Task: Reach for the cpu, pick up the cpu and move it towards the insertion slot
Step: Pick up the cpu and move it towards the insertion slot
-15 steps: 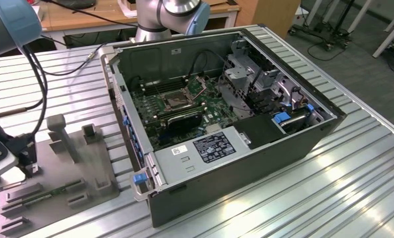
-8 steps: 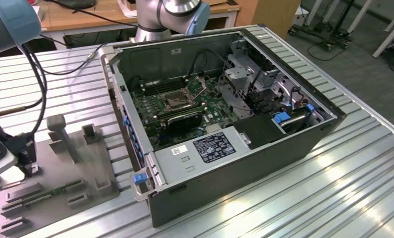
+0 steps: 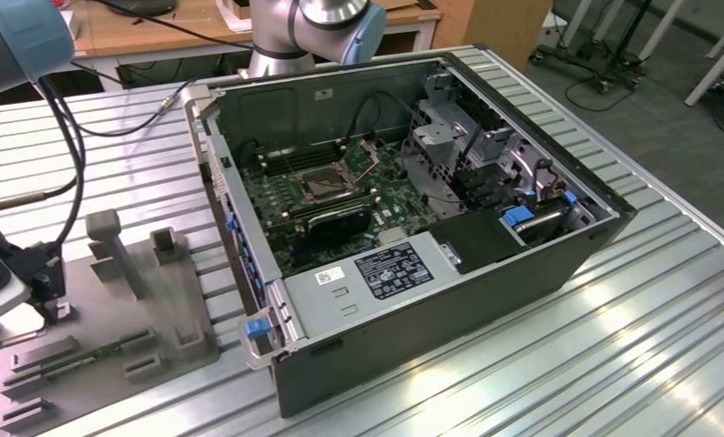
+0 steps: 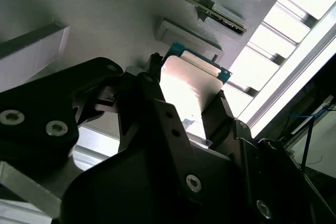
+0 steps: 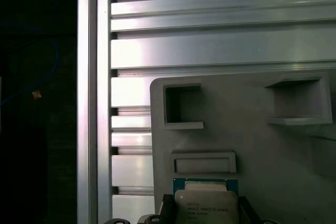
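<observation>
Second wrist view: end effector clasps half-hidden cpu.

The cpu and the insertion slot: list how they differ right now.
The cpu is a pale silvery plate; the insertion slot has a dark centre in a metal frame. The cpu is clamped in the gripper at the grey tray; the insertion slot sits inside the open computer case. Both are square.
</observation>
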Motion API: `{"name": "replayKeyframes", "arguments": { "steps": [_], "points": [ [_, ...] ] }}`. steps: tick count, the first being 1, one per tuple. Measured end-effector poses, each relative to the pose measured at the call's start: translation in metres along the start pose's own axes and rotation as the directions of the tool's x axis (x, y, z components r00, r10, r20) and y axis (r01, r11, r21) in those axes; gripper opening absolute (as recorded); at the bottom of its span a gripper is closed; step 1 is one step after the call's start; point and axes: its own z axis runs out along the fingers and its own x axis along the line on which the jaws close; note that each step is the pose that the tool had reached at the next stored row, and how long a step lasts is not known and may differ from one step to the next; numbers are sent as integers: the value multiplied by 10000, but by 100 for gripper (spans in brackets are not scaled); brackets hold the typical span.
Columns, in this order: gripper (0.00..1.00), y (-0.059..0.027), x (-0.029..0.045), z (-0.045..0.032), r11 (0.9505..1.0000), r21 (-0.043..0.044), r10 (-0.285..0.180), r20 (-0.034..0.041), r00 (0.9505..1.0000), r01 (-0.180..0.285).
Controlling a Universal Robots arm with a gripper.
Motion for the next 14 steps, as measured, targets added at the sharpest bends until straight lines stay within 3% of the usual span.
{"name": "replayKeyframes", "arguments": {
  "steps": [14],
  "points": [
    [55,0,0,-34,10000,1,0,-1,10000,0]
  ]
}}
